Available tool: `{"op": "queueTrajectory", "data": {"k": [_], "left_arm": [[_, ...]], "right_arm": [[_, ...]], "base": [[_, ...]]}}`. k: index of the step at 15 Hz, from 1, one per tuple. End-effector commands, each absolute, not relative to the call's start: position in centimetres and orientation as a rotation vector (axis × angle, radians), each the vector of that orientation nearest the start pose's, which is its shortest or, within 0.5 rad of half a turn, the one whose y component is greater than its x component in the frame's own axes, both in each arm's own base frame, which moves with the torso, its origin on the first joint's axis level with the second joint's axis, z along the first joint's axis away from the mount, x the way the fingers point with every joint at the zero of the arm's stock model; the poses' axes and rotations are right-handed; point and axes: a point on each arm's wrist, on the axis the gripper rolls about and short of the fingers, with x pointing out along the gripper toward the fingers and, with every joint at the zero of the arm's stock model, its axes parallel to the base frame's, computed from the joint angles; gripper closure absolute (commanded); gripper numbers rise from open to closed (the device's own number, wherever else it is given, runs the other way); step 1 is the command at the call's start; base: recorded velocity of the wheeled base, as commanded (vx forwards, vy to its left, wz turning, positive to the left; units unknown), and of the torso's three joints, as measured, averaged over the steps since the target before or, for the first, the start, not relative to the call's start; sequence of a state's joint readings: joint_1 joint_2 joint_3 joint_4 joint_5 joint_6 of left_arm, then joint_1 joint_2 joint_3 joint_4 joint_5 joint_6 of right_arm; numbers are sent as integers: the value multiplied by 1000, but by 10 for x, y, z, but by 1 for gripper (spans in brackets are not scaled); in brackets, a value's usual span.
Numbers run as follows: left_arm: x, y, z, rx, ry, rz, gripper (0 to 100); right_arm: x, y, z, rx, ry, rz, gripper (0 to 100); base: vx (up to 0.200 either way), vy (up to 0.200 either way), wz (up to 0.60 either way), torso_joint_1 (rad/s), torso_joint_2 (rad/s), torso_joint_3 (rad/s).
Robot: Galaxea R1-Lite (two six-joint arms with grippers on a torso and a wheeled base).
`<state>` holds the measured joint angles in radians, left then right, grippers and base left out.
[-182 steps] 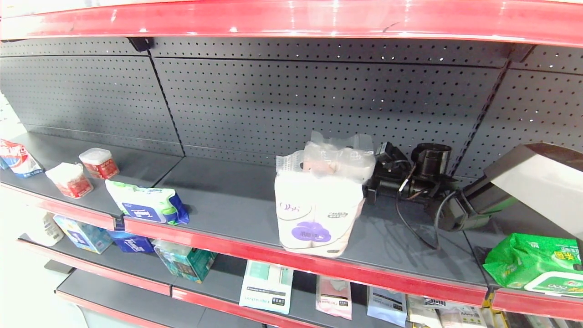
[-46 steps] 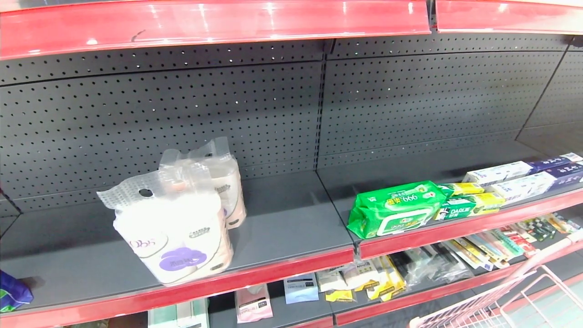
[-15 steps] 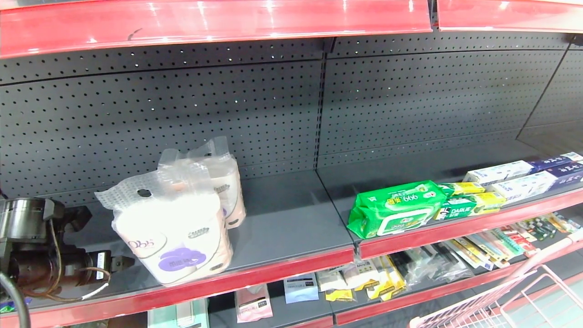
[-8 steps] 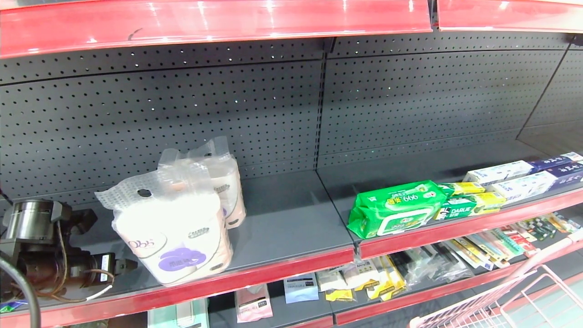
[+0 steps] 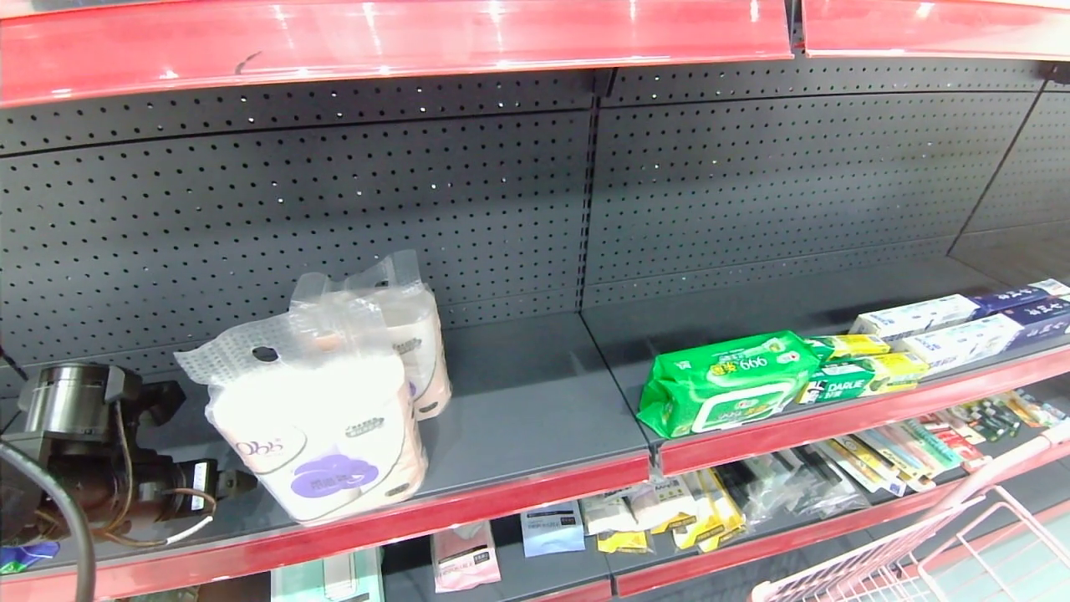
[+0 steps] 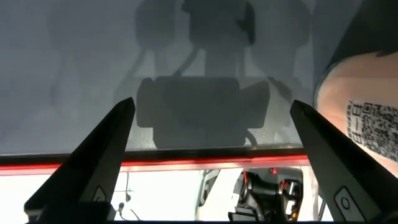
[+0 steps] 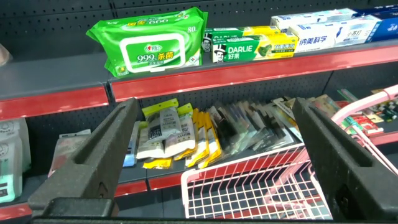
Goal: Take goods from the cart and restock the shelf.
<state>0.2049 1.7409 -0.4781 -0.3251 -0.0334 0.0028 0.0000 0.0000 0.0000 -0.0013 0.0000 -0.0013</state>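
Two packs of toilet paper stand on the grey shelf [image 5: 535, 410]: one at the front edge [image 5: 322, 426] and one behind it [image 5: 414, 334]. My left gripper [image 5: 226, 483] lies low over the shelf just left of the front pack, pointing at it. In the left wrist view it [image 6: 211, 109] is open with nothing between the fingers, and the front pack [image 6: 367, 106] bulges in at one side. My right gripper [image 7: 216, 106] is open and empty, held in front of the shelving above the pink wire cart [image 7: 261, 186].
A green wipes pack [image 5: 727, 380] and toothpaste boxes [image 5: 869, 368] lie on the shelf's right section. Small packets fill the lower shelf [image 5: 694, 514]. The cart's corner [image 5: 928, 543] is at the bottom right. Bare shelf lies between the toilet paper and the wipes.
The camera has swung right since the oldest frame. The left arm came in from the left and has crept a little right, toward the front pack. The goods have not moved.
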Motion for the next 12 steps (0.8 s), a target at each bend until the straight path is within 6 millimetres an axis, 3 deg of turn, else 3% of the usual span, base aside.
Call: {"op": "queueTrajectory", "data": {"k": [1, 12], "left_arm": [[235, 48, 66, -108, 930, 156, 0], [257, 35, 56, -80, 894, 87, 0]], "right_arm": [[-23, 0, 76, -2, 0, 0, 0], [-23, 0, 76, -2, 0, 0, 0]], "base": [[0, 0, 0, 0, 0, 0], [0, 0, 0, 0, 0, 0]]}}
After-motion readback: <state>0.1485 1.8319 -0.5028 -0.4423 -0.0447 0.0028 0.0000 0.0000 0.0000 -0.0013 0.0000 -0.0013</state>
